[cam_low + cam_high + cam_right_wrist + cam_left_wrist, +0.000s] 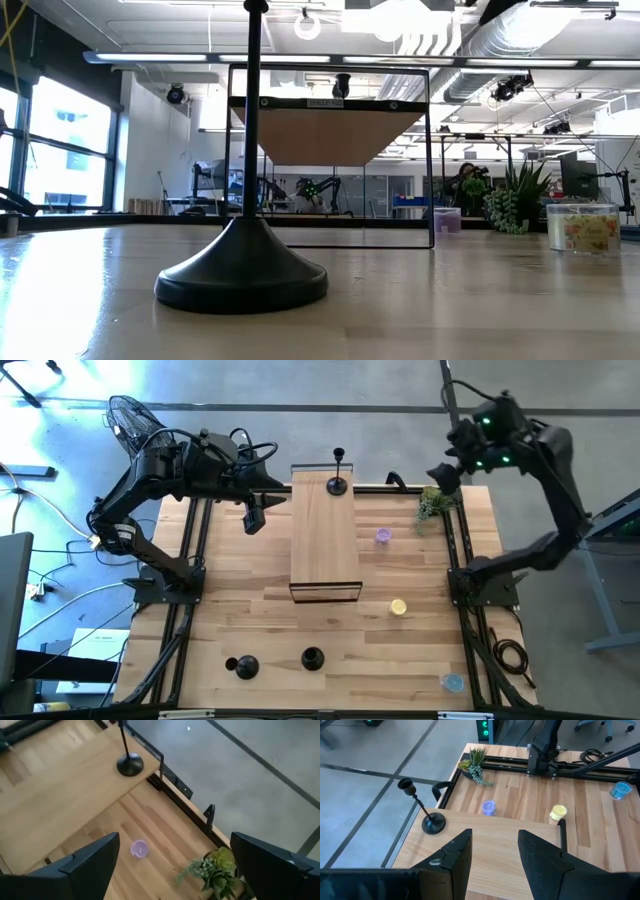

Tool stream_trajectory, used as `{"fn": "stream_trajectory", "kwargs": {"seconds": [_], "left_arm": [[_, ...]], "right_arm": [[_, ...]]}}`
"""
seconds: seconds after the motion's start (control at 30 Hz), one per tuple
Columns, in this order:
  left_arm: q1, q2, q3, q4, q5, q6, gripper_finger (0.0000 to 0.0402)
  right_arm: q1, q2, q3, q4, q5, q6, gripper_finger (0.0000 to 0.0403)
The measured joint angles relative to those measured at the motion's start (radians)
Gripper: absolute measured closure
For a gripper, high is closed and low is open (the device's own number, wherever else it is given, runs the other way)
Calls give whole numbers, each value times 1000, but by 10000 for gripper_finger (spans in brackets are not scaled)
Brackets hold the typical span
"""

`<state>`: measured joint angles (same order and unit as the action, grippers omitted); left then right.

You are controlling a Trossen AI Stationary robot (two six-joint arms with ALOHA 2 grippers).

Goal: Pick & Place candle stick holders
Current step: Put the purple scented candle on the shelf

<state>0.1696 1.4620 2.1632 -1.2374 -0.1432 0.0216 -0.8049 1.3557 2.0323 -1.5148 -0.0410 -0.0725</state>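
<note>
One candle stick holder [338, 482] stands on the raised shelf [324, 560], two holders [243, 666] wait below it; the left gripper [495, 852] is part open and the right gripper [175, 865] spread wide, both empty.

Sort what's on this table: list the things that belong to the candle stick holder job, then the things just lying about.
Belonging to the job:
- candle stick holder on the raised shelf
- two candle stick holders on the table's near edge
- raised wooden shelf
- left end effector, open above the shelf's left side

Just lying about:
- green plant sprig
- purple cup
- yellow cup
- blue cup
</note>
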Motion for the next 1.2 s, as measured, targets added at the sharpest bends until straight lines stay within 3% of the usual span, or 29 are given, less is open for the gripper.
{"fn": "stream_trajectory", "kwargs": {"seconds": [0.27, 0.43, 0.53, 0.87, 1.2], "left_arm": [[0, 0, 0, -6, 0, 0, 245], [0, 0, 0, -25, 0, -1, 245], [0, 0, 0, -30, 0, -4, 245], [0, 5, 0, -51, 1, -19, 245], [0, 41, 0, -60, 2, -19, 245]], "right_arm": [[35, 132, -9, -50, 22, 40, 27], [46, 172, -28, -54, 90, 46, 29], [51, 182, -63, -55, 61, 46, 28], [98, 173, -295, -36, 34, -7, 27], [134, 174, -524, 113, 26, 4, 31]]}}
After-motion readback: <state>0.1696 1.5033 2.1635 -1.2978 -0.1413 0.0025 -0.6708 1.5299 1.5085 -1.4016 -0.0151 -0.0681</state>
